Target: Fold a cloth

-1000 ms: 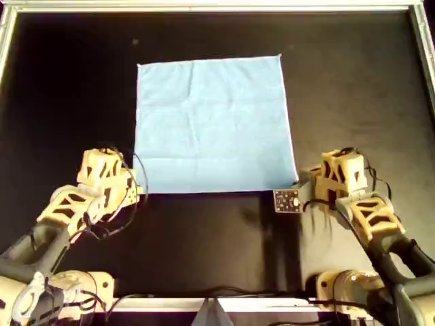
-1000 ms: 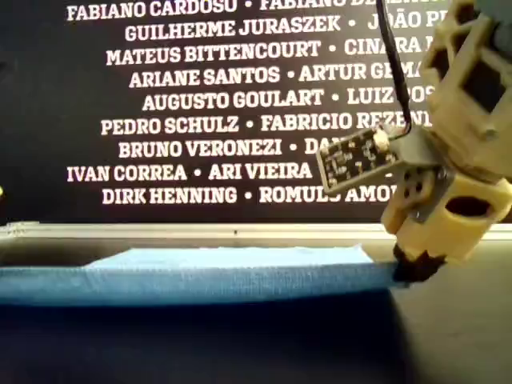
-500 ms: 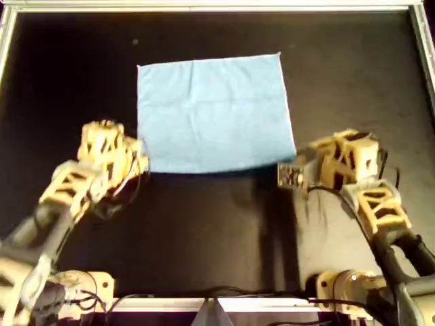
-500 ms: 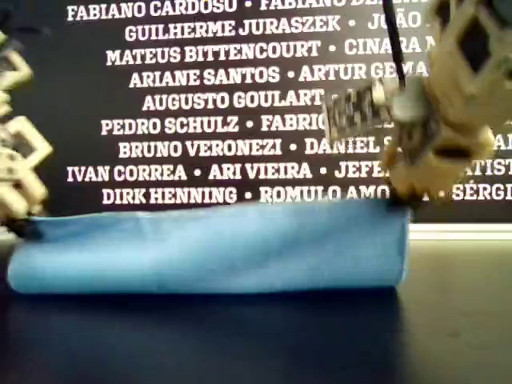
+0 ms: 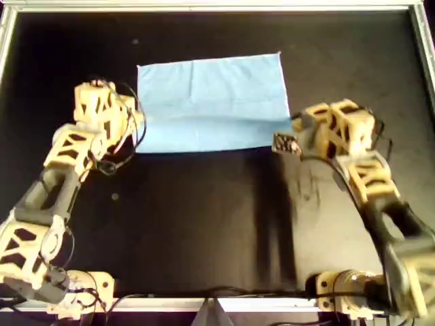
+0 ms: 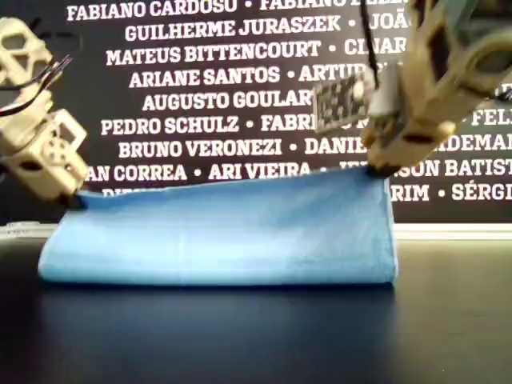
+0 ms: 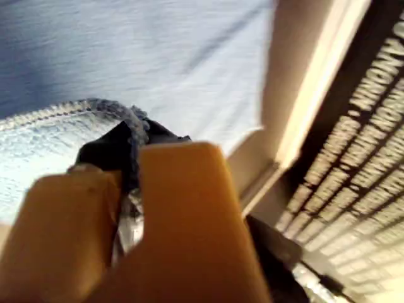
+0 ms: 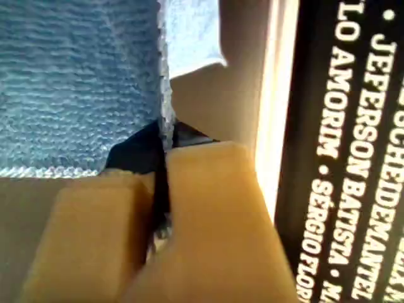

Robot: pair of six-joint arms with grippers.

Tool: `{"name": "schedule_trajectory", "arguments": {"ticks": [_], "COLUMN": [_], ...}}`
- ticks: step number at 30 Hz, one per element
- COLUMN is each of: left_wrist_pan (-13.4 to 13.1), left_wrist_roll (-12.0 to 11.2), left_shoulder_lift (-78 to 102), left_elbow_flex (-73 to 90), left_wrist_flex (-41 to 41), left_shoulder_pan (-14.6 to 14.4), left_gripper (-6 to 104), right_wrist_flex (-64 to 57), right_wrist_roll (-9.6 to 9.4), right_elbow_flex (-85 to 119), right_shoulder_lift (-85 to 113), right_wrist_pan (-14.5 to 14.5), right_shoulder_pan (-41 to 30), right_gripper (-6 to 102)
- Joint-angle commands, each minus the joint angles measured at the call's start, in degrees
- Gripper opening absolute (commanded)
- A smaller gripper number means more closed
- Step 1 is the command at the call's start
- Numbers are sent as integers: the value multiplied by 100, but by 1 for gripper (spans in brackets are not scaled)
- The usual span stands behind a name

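My first end effector (image 7: 129, 183) and my second end effector (image 8: 161, 189) are each pinched shut on a near corner of the cloth (image 5: 212, 102), holding that hem raised off the black surface (image 5: 204, 224). The cloth's long axis runs left-right in the overhead view, and its far edge lies flat toward the metal rail (image 5: 211, 7).

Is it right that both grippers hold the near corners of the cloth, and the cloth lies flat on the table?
Not flat. The exterior view shows the cloth with its near edge lifted off the table, held up at both corners by the two grippers. The rest is right.
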Motion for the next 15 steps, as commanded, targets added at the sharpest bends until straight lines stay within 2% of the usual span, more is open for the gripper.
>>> {"name": "schedule_trajectory", "arguments": {"ticks": [1,15], "left_wrist_pan": [9,9], "left_wrist_roll": [26,26], "left_shoulder_lift": [-97,-1714], "left_elbow_flex": [-809,-2751], "left_wrist_flex": [-114,-114], "left_shoulder_pan": [141,149], "left_gripper": [-1,-1], "right_wrist_flex": [-272,-272], "right_wrist_roll": [18,-35], "right_elbow_flex": [-1187,-4562], "right_shoulder_lift": [-536,-3217], "right_wrist_pan": [-26,-88], "right_shoulder_pan": [-26,-53], "right_gripper": [-1,-1]}}
